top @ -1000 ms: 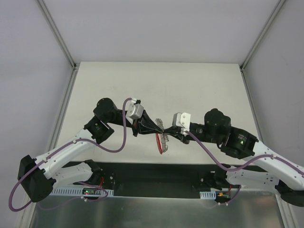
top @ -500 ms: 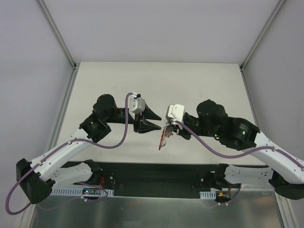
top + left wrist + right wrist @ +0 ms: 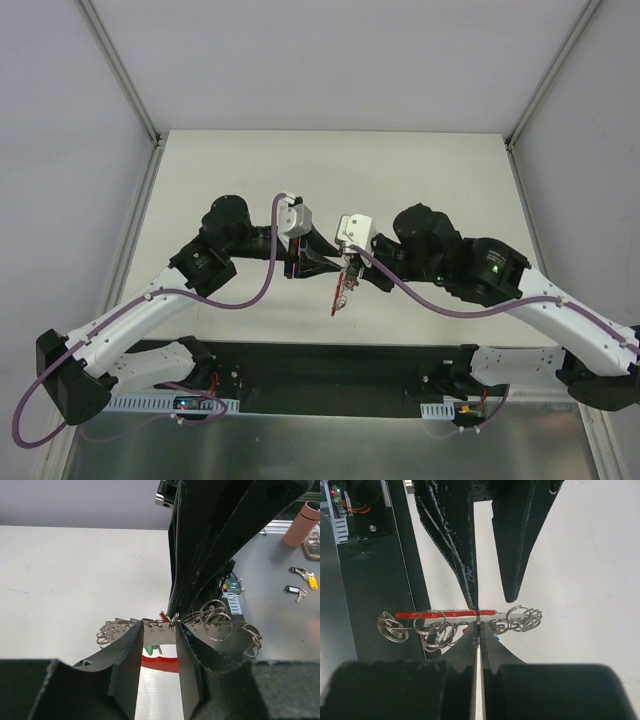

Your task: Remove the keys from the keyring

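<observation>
The keyring (image 3: 445,614) hung pinched in the closed right gripper (image 3: 478,626); the left gripper (image 3: 160,628), fingers spread, had moved back against it.

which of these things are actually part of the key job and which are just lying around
Part of the job: keyring with its red band, keys on it, left gripper, right gripper.

Just lying about: pink cylinder, yellow-tagged key, black-tagged key, all off to one side.
</observation>
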`<action>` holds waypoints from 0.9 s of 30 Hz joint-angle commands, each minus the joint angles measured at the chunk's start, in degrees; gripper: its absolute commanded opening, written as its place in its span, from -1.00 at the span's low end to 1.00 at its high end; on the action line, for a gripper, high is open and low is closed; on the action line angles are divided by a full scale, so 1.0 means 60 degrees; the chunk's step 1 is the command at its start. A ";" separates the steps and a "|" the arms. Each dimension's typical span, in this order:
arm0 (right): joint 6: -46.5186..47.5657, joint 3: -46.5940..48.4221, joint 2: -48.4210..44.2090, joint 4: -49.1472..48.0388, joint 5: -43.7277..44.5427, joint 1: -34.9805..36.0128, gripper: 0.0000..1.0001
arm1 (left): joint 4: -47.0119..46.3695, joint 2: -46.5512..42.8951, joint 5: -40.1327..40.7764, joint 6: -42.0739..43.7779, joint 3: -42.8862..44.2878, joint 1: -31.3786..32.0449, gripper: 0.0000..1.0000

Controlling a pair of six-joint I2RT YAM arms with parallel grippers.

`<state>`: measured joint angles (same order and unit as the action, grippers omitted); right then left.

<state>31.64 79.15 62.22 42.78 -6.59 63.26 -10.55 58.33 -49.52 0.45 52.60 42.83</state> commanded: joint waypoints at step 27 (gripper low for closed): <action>-0.0205 0.0489 0.0236 -0.0348 0.0586 0.0120 -0.99 | 0.0220 0.0269 -0.0434 0.0145 0.0184 0.0171 -0.37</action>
<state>31.51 79.50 64.14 43.62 -3.84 63.64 -9.50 59.77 -49.84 0.56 52.60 43.20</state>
